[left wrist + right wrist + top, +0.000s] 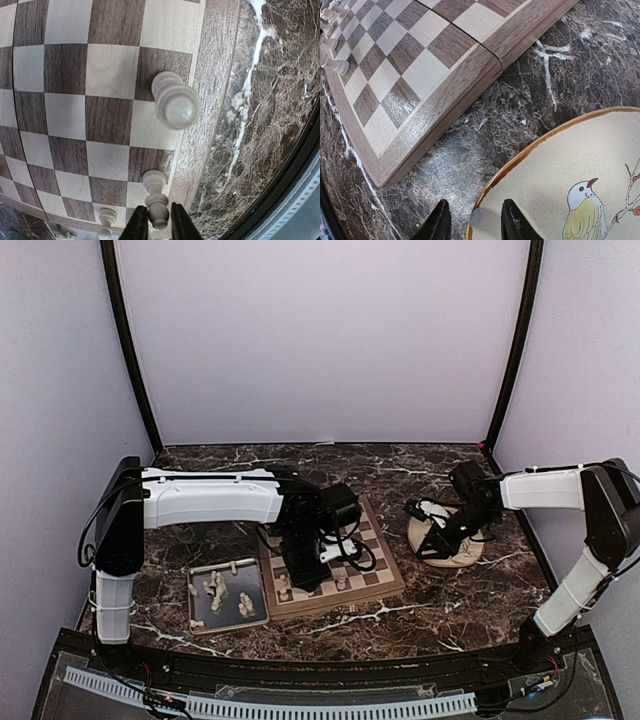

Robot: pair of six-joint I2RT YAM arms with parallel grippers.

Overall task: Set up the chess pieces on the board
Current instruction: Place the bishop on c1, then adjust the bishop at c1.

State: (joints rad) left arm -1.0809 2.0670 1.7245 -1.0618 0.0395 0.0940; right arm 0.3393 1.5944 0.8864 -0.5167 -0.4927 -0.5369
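Note:
The board point(375, 562) lies at the middle of the table, its checks filling the left wrist view point(65, 115). My left gripper point(159, 207) hangs over the board's near left corner point(300, 575). Its fingers closely flank the head of a cream-white chess piece point(154, 181) that stands upright on an edge square, with a slim gap on the right side. A larger white piece point(175, 102) stands two squares along, and a third point(106, 217) is next to the fingers. My right gripper point(472, 220) is open over the plate's rim, holding nothing.
A grey metal tray point(200, 618) left of the board holds several white pieces point(218, 590). The round bird-painted plate point(560, 170) sits right of the board point(420, 65) on the dark marble. White pieces point(332, 55) line the board's left edge in the right wrist view.

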